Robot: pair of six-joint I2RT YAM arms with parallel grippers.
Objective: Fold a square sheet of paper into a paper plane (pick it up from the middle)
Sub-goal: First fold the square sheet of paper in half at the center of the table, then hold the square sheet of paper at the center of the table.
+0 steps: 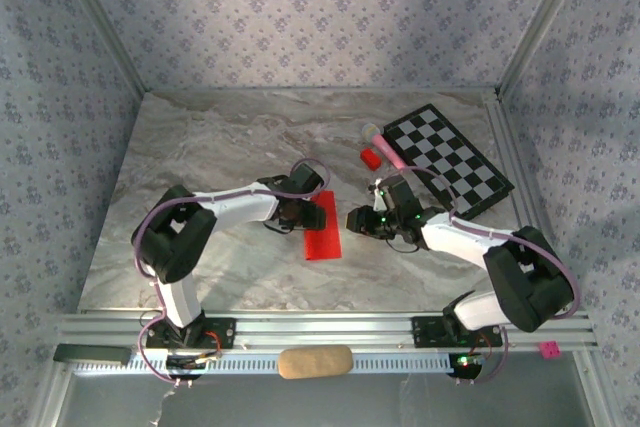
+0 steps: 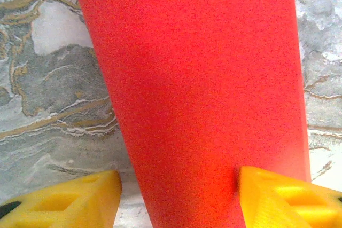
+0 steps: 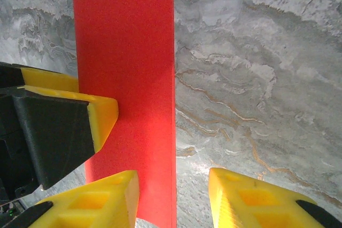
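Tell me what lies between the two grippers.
The red paper, flat on the table; the top view shows it between the left gripper and the right gripper.

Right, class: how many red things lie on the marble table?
2. A red sheet of paper, folded into a strip, lies mid-table; a small red block sits farther back, near the chessboard. Others may be hidden.
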